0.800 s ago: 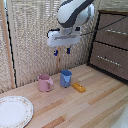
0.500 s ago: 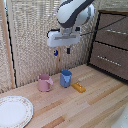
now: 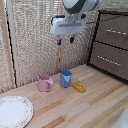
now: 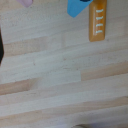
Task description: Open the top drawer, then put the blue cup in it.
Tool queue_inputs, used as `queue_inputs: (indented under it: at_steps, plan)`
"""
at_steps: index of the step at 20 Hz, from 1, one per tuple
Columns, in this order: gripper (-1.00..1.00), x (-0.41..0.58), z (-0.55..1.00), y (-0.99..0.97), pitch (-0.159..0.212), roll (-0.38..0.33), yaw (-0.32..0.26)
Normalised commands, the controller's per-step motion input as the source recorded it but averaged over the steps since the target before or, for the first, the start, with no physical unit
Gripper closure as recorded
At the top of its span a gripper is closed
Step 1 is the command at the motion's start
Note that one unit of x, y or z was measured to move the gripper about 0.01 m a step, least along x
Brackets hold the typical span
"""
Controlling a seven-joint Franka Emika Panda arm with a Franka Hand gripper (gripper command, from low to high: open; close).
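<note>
The blue cup [image 3: 66,78] stands upright on the wooden table, beside the pink mug [image 3: 45,83]. My gripper [image 3: 65,41] hangs well above the blue cup, fingers pointing down and apart, with nothing between them. The dark brown dresser is at the exterior view's right; its top drawer [image 3: 114,31] is closed, with a silver bar handle [image 3: 115,32]. In the wrist view a corner of the blue cup [image 4: 76,6] shows at the frame's edge, and a dark fingertip shows at the left edge.
An orange flat object [image 3: 78,87] lies on the table just by the blue cup, also seen in the wrist view as an orange object [image 4: 97,21]. A white plate [image 3: 13,111] sits at the exterior view's left front. The lower drawer [image 3: 110,60] is closed. A bamboo screen stands behind.
</note>
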Motion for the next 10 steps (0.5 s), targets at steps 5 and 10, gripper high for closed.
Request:
queue_inputs:
  at_steps: [5,10]
  plan:
    - [-1.0,-0.162,0.14,-0.28,0.0,-0.284,0.144]
    - [-1.0,-0.155,0.06,-0.25,0.0,-0.31,0.149]
